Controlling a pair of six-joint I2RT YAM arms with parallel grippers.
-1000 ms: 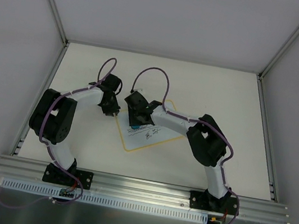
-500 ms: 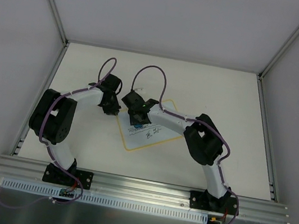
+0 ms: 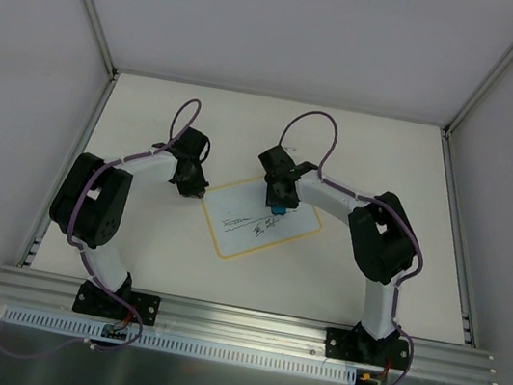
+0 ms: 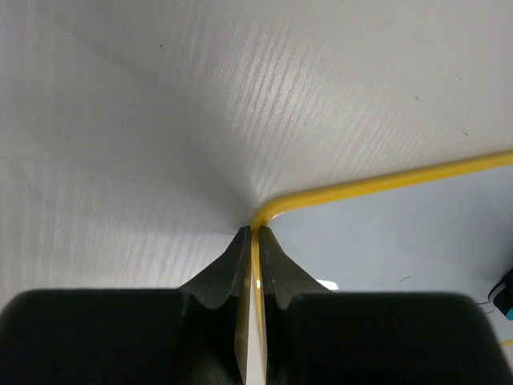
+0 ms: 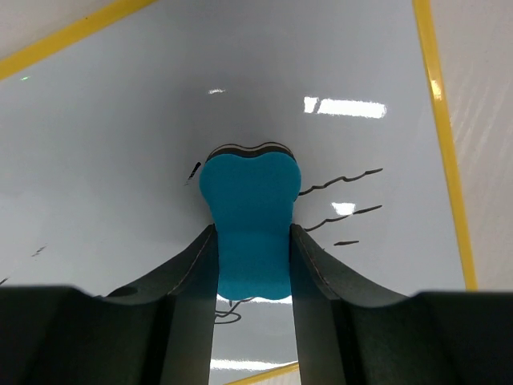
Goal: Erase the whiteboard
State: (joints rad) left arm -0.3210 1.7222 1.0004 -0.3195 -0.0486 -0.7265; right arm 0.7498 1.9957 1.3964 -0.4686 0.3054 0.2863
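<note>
The whiteboard [image 3: 262,221] lies flat mid-table, white with a yellow rim, tilted, with black scribbles across its middle. My left gripper [image 3: 195,189] is shut on the board's rim at its left corner; the left wrist view shows the yellow rim [image 4: 377,184] pinched between the fingertips. My right gripper [image 3: 277,206] is shut on a blue eraser [image 5: 250,216] and presses it onto the board's upper middle. In the right wrist view the whiteboard [image 5: 120,160] fills the frame, with scribbles beside and below the eraser.
The white table [image 3: 380,153] is walled by grey panels at the back and sides. An aluminium rail [image 3: 246,323] runs along the near edge by the arm bases. Purple cables loop above both wrists.
My right gripper with the eraser has moved right and back across the board, uncovering the scribbles on its left half. The left gripper has stayed at the corner.
</note>
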